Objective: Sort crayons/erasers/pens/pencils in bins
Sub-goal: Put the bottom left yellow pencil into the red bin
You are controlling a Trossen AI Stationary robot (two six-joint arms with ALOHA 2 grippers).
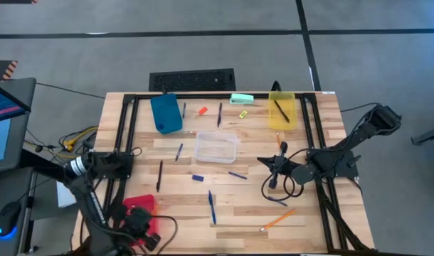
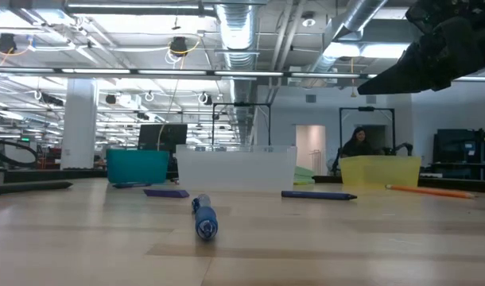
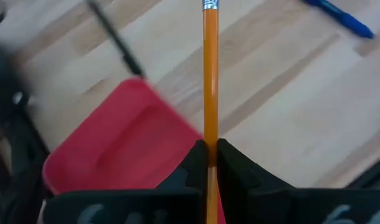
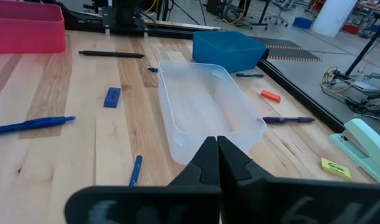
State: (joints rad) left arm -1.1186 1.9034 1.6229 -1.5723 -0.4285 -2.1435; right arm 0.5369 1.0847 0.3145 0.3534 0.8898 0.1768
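My left gripper (image 3: 210,149) is shut on an orange pencil (image 3: 210,74) and hovers over the red bin (image 3: 115,155) at the table's near left corner (image 1: 140,208). My right gripper (image 4: 217,146) is shut and holds nothing; it stands right of the clear bin (image 1: 217,148). The blue bin (image 1: 166,112) and the yellow bin (image 1: 282,110) sit at the far side. Pens (image 1: 211,206) (image 1: 160,174), another pencil (image 1: 277,220) and orange (image 1: 202,111), yellow (image 1: 242,113) and blue (image 1: 198,178) erasers lie flat on the wood. My left gripper pinches the pencil's shaft (image 3: 210,134) between its two fingers, far from the metal-ferrule end (image 3: 209,5). The pencil lies along the fingers and sticks out ahead of them, ferrule end foremost. The fingers slant downward, and the pencil is lifted clear above the red bin.
A mint-green stapler (image 1: 242,99) lies at the far edge between the blue and yellow bins. A dark pen (image 1: 279,110) rests in the yellow bin. A black frame rail (image 1: 128,128) runs along the table's left side. A blue eraser and blue pens lie in front of the clear bin.
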